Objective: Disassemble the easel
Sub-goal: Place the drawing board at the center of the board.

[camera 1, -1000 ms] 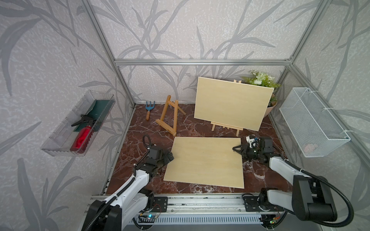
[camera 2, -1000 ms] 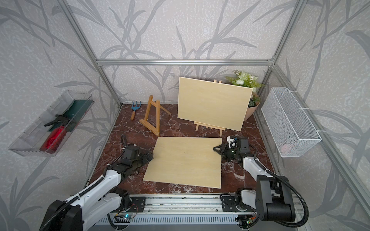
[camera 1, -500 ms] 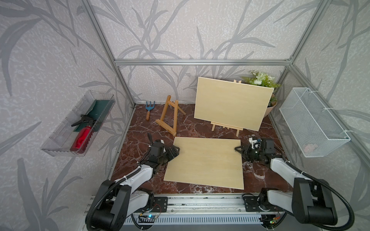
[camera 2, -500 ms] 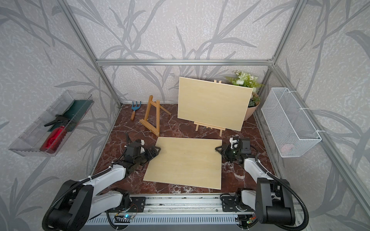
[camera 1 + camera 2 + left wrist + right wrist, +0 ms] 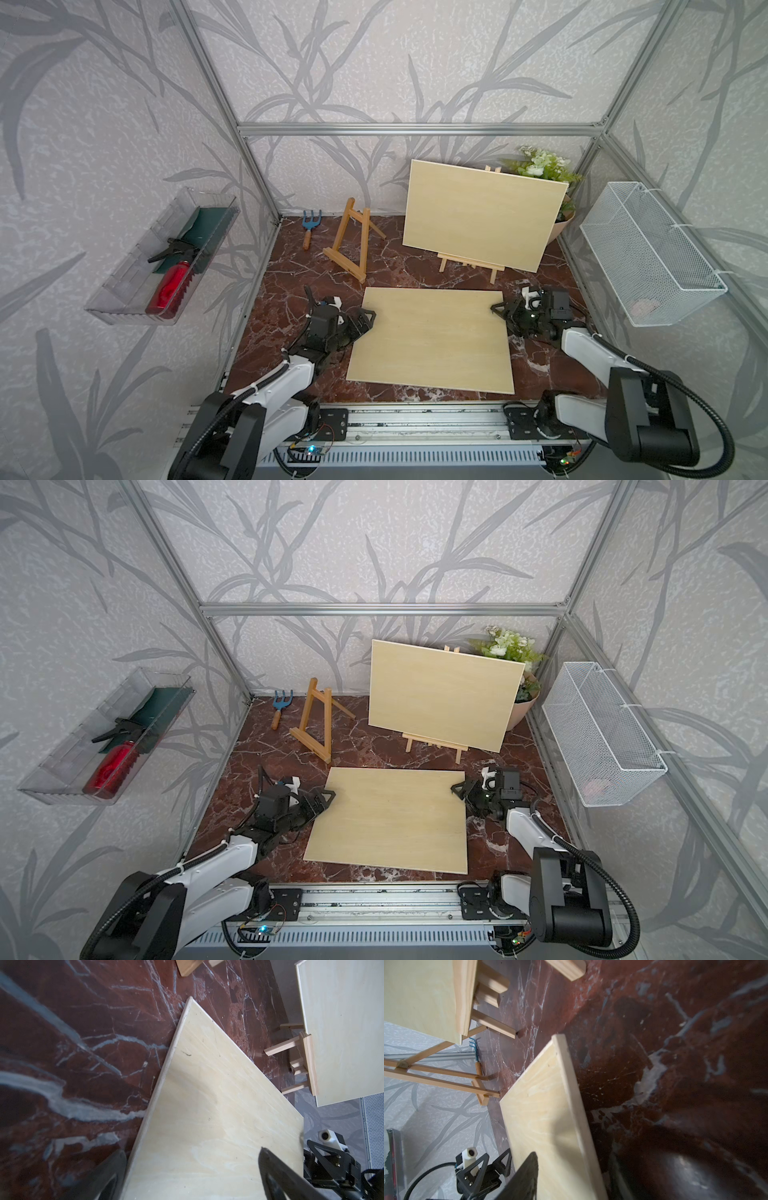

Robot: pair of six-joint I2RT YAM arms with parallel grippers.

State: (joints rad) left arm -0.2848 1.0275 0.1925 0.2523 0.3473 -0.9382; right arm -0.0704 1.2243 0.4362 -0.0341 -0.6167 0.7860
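A pale wooden board lies flat on the red marble table. My left gripper is open, its fingers straddling the board's left edge. At the right edge my right gripper stands open, one finger over the board and one beside it. A bare wooden easel stands at the back left. A second easel at the back right carries an upright board.
A blue hand fork lies by the back wall. A potted plant fills the back right corner. A white wire basket hangs on the right wall, a clear tray with a red bottle on the left.
My left gripper has moved right, up to the flat board's left edge. My right gripper's jaws have widened at the right edge. The board has shifted slightly to the right and toward the front.
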